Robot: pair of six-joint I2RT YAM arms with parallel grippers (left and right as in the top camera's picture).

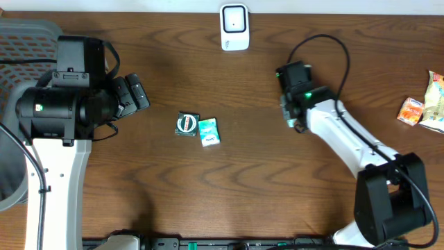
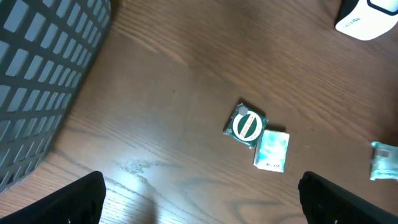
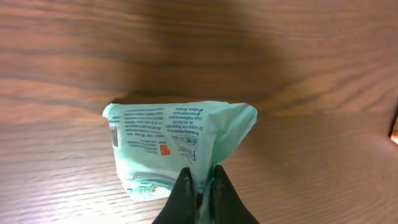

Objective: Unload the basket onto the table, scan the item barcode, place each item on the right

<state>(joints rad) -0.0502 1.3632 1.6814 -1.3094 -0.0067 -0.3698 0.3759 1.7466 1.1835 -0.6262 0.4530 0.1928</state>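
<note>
Both arms looked alike from where I stood: white link shells between bulky black joint housings. The left arm (image 1: 59, 149) and the right arm (image 1: 347, 132) each showed a small green light. A thin black cable (image 1: 326, 40) looped off the right one. The left gripper (image 1: 139, 96) and the right gripper (image 3: 199, 186) were matte black.

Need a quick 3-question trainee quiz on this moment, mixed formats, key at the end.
1. True or false: the right tool is shut on the green packet.
2. Which one stands open? A. left tool B. right tool C. both
3. Fill in: in the overhead view the white scanner stands at the ___ edge of the picture.
Key: 1 true; 2 A; 3 top.
</note>
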